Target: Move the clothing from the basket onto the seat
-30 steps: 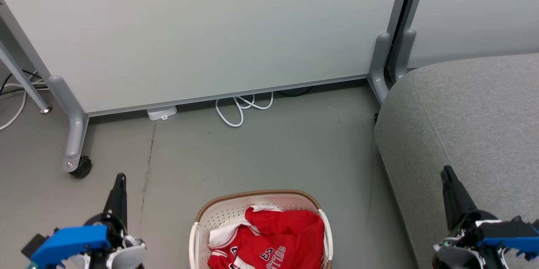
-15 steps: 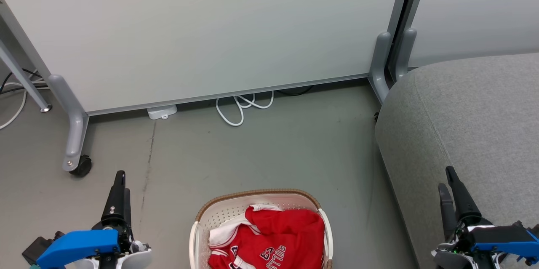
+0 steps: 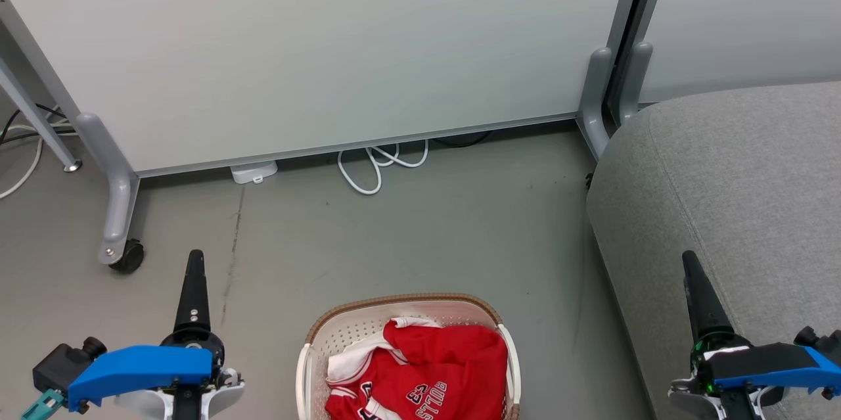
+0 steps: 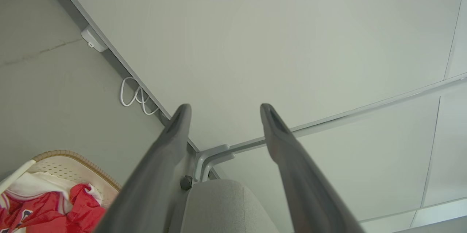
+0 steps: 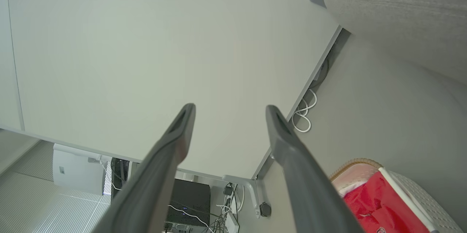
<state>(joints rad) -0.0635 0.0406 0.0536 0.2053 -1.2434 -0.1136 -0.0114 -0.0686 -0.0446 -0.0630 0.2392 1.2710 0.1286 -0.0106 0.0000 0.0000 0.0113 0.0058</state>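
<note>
The left claw (image 4: pixel 225 108) and the right claw (image 5: pixel 230 108) each stand spread wide, holding nothing, one at either side of the basket (image 3: pixel 401 302). The basket sits on the floor (image 3: pixel 420 236) near the seat (image 3: pixel 742 177), with a red-and-white jersey (image 3: pixel 433 367) bunched inside it.

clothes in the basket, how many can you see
1: a red and white jersey lies in the basket on the floor, left of the seat. More may be hidden beneath it.

perforated plastic basket (image 3: pixel 341 334), seat (image 3: pixel 755 177) — matt cloth
</note>
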